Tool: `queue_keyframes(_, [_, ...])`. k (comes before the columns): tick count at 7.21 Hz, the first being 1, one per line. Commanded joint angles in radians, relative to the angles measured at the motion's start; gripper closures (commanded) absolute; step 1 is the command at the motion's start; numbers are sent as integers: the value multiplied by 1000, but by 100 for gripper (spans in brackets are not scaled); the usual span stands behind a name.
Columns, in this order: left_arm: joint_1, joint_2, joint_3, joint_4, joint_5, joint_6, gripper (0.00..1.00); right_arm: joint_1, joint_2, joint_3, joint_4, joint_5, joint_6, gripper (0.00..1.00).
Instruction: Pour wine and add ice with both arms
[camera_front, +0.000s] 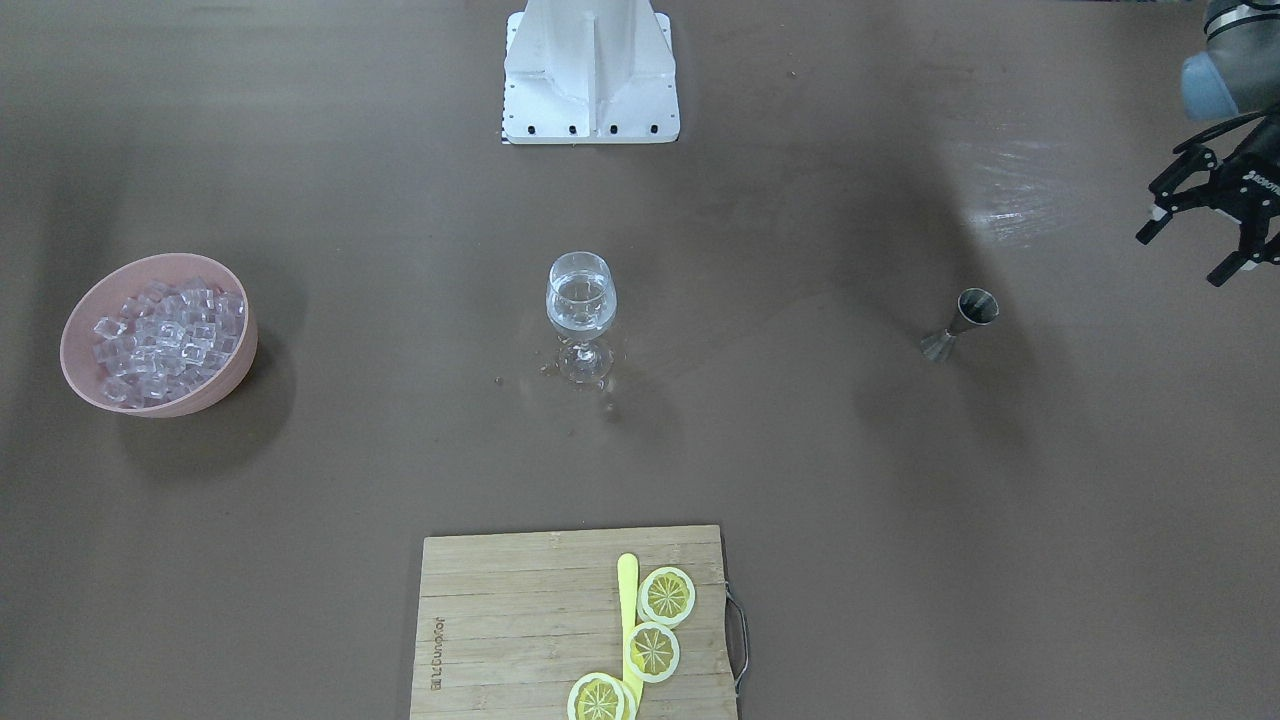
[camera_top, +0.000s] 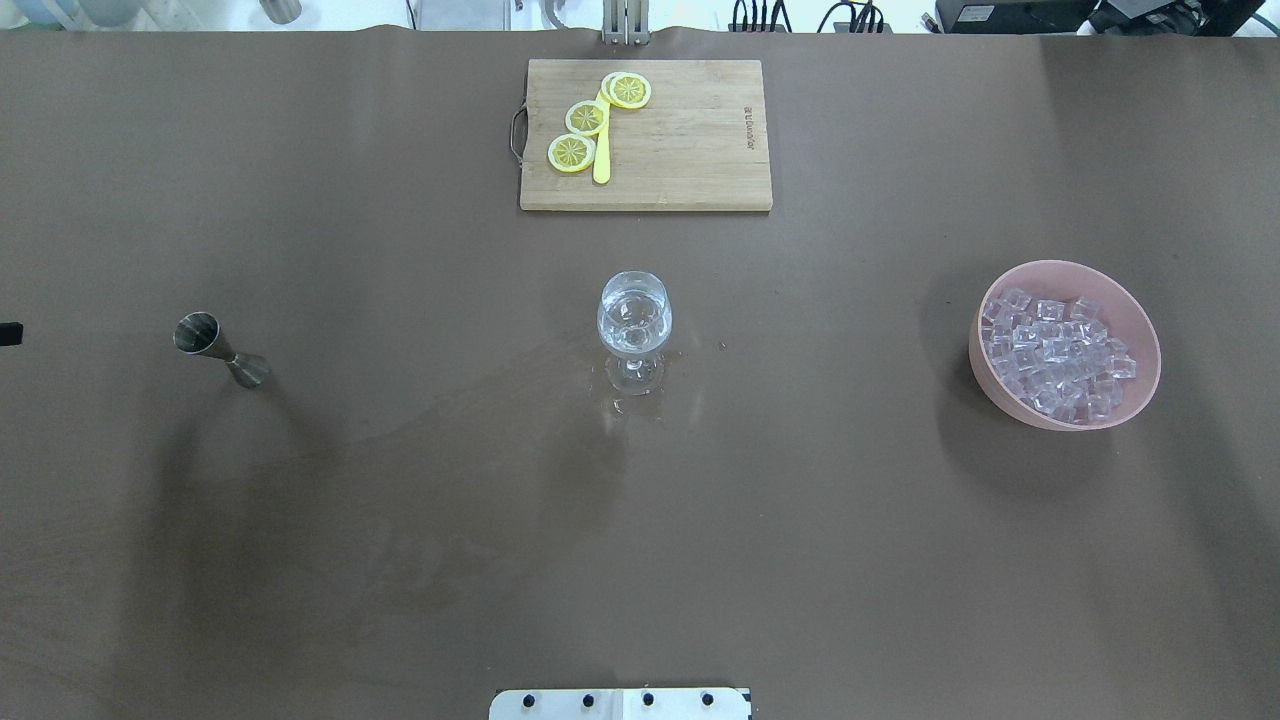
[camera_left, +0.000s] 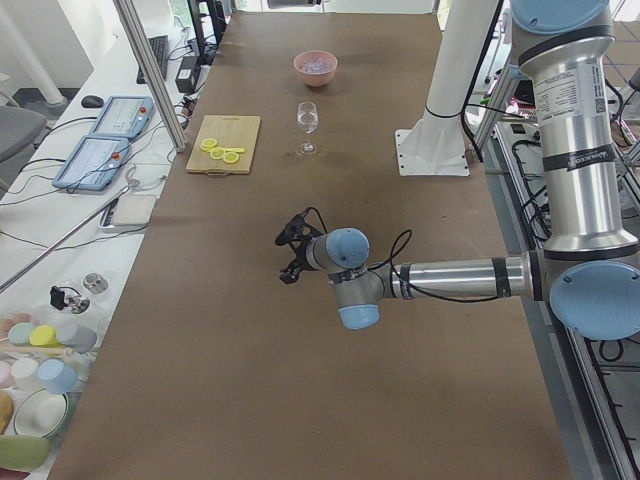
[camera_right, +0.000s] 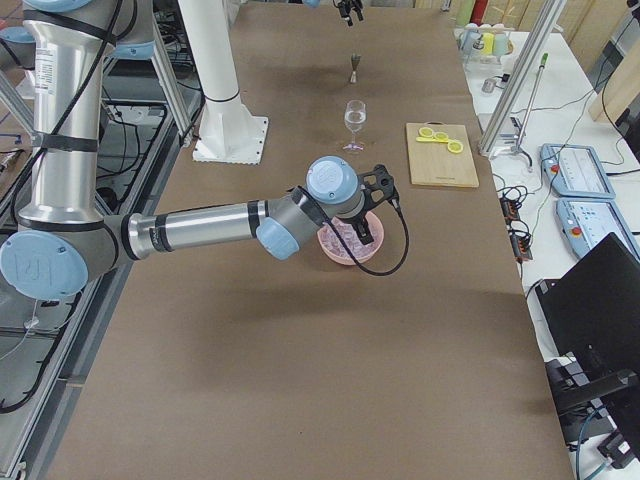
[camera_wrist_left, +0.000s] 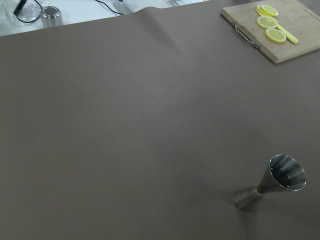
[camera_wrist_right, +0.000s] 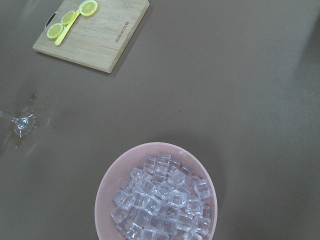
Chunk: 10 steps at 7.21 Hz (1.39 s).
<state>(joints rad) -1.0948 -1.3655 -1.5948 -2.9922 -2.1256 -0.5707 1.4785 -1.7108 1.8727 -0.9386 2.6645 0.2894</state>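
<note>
Clear wine (camera_front: 580, 312) sits in the centre wine glass (camera_front: 583, 360), drops round its foot. Steel jigger (camera_front: 960, 322) stands upright, likely emptied. Left gripper (camera_front: 1183, 258) is spread, empty, off to the side. Ice (camera_front: 165, 335) fills the pink bowl (camera_front: 232, 383). Right gripper (camera_right: 370, 215) hangs above it, probably to pick; its claw is open.

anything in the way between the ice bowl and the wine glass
Nothing visible does. Between the ice cubes in the pink bowl and the wine glass lies only brown table, with some droplets by the glass's foot. The cutting board sits well off that line, toward the far edge.
</note>
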Motion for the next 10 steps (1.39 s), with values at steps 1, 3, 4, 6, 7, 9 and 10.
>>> queue_keyframes(1, [172, -15, 3, -24, 200, -3, 3, -9, -21, 2, 37, -53, 0, 0])
queue_keyframes(3, [258, -18, 19, -88, 307, -5, 3, -96, -7, 2, 17, -217, 10, 0])
queue_keyframes(4, [292, -18, 24, -123, 355, -6, 3, -119, 34, 3, -29, -251, 81, 0])
queue_keyframes(6, [361, -20, 102, -233, 450, -9, 3, -176, 91, 3, -72, -291, 227, 0])
queue_keyframes(7, [390, -50, 137, -269, 487, -12, 3, -188, 97, 5, -74, -294, 247, 0])
queue_keyframes(9, [449, -81, 145, -269, 548, -14, 3, -207, 99, 34, -74, -298, 304, 0])
queue_keyframes(10, [461, -116, 156, -266, 568, -14, 3, -207, 97, 32, -74, -298, 304, 0])
